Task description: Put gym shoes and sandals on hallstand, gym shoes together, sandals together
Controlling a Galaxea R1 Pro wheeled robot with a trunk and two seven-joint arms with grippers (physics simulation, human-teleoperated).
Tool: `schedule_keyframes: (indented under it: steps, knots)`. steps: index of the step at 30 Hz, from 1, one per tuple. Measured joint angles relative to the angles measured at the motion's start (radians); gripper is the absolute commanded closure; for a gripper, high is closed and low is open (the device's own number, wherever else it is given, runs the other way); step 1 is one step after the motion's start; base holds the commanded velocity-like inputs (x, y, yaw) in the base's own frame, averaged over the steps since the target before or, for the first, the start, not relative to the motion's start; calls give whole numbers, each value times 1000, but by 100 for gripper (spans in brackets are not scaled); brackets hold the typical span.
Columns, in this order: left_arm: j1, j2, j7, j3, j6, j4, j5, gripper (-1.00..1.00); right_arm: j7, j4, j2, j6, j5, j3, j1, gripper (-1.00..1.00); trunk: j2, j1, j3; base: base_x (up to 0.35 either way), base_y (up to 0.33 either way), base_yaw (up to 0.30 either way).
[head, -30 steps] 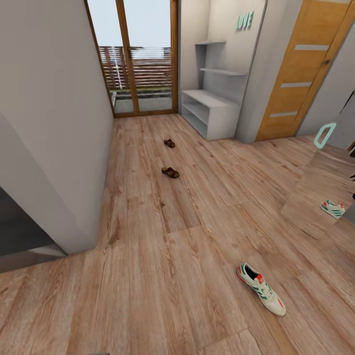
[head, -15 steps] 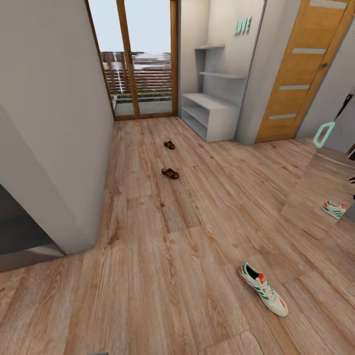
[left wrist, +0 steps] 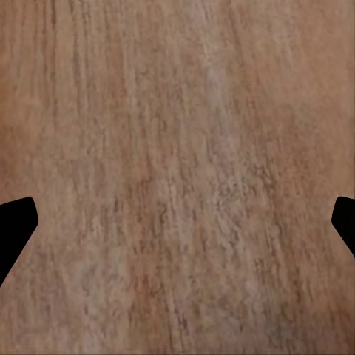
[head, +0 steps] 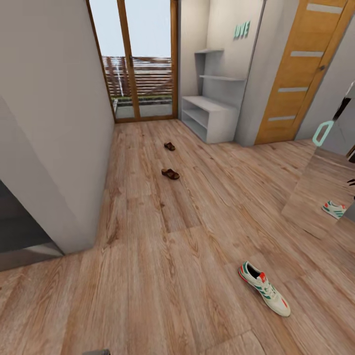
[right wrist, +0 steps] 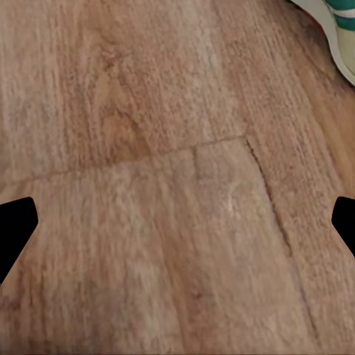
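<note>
We look down a corridor floor (head: 162,256) of light brown wood-plank laminate, and on it, near the right edge and close to us, lies a white lace-up gym shoe (head: 264,288) with green side stripes and red-orange tongue and heel accents, its toe pointing toward the near right corner. A second white gym shoe (head: 334,209) shows further along at the right edge, seemingly as a reflection in a mirror panel (head: 315,197) leaning there; we cannot tell for certain. Two flat dark-brown sandals lie in the middle of the floor, well apart from the sneakers: the nearer sandal (head: 170,173) and the farther sandal (head: 169,146), one behind the other with a gap of bare planks between them. At the far right corner of the floor stands the low white-grey hallstand (head: 209,117) with its bench top and open shelves, staggered wall shelves above it, next to an orange wooden door (head: 301,74); a wood-framed glass door (head: 138,59) closes the far end. In its wrist view our left gripper (left wrist: 177,225) has its two dark fingertips wide apart, released, over bare planks. Our right gripper (right wrist: 177,225) is likewise spread with nothing between the tips, and a sneaker edge (right wrist: 336,29) shows at that picture's corner.
</note>
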Motion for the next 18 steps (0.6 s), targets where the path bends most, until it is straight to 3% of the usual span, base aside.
schedule_keyframes:
  steps: [3, 5, 8, 14, 18]
  knots:
    - [-12, -2, -1, -1, 9, -7, 0, -100, 0, -11, 1, 1, -1, -1, -1, -100, -21, 12, -8, 0, 0, 0]
    - [-85, -8, -1, -5, 27, -36, -6, -100, -1, -72, -2, 3, -1, -2, -14, -100, -35, 19, -14, 0, 0, 0]
    - [-142, -10, 0, -8, 60, -46, -8, -100, 1, -125, -4, 8, -1, -2, -41, -100, -56, 31, -23, 0, 0, 0]
    - [-244, -9, -1, -10, 179, -56, -11, -100, 3, -206, -8, 42, 0, -3, -135, -100, -98, 54, -41, 0, 0, 0]
    - [-280, -6, -1, -11, 230, -60, -12, -100, 6, -228, -10, 134, -1, -3, -218, -100, -112, 61, -48, 0, 0, 0]
